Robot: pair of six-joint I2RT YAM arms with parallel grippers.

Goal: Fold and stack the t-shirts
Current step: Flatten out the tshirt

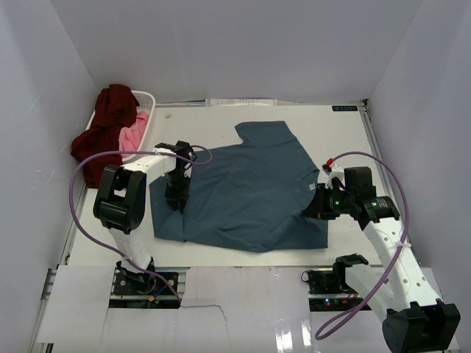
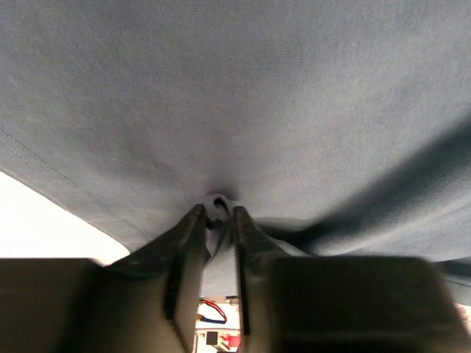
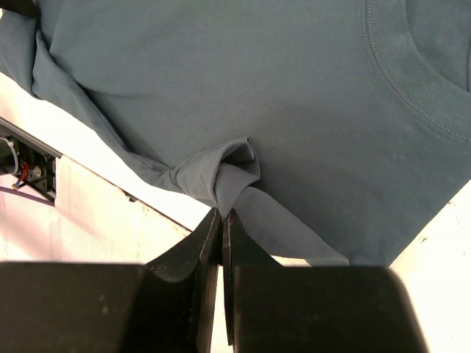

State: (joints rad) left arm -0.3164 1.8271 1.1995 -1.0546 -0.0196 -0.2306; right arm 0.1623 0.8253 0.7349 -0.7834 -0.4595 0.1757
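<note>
The dusty teal-blue t-shirt (image 1: 246,184) lies spread on the white table, collar toward the right. My left gripper (image 1: 176,200) is over its left part, jaws closing on a small pinch of the cloth; in the left wrist view (image 2: 217,213) the shirt (image 2: 257,95) fills the frame. My right gripper (image 1: 313,209) is at the shirt's right edge near the collar, shut on a bunched fold (image 3: 222,213) of the shirt (image 3: 243,81). The maroon t-shirt (image 1: 110,125) hangs over the basket. The pink t-shirt (image 1: 134,137) lies inside it.
The white laundry basket (image 1: 149,98) stands at the table's back left corner. White walls close in the back and both sides. The table's front edge (image 1: 243,261) runs just beyond the shirt's near hem. Purple cables loop from both arms.
</note>
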